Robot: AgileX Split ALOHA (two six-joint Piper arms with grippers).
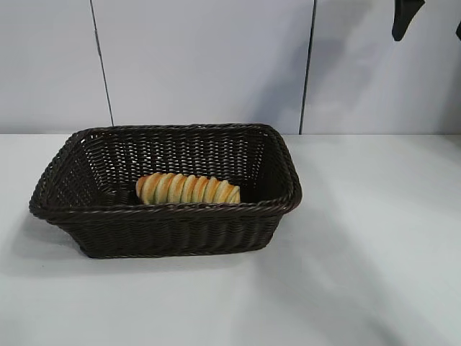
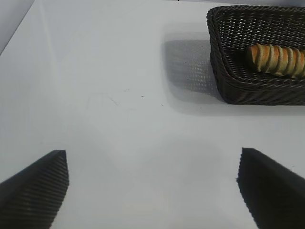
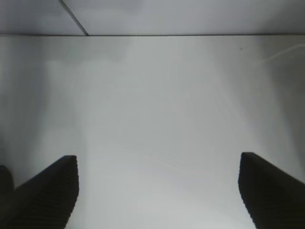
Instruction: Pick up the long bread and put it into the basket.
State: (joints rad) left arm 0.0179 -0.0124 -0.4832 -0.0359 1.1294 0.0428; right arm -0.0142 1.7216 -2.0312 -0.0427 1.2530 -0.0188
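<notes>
The long bread (image 1: 188,189), golden-yellow with orange-brown ridges, lies inside the dark brown wicker basket (image 1: 173,227) near its front wall. In the left wrist view the long bread (image 2: 278,59) shows in the basket (image 2: 217,57) far from my left gripper (image 2: 152,164), which is open over bare white table with nothing between its fingers. My right gripper (image 3: 157,164) is open too, above bare table and facing the back wall. A dark piece of the right arm (image 1: 405,18) hangs at the exterior view's top right corner.
The white table (image 1: 374,238) stretches wide to the right of the basket and in front of it. A pale panelled wall (image 1: 209,65) closes the back edge.
</notes>
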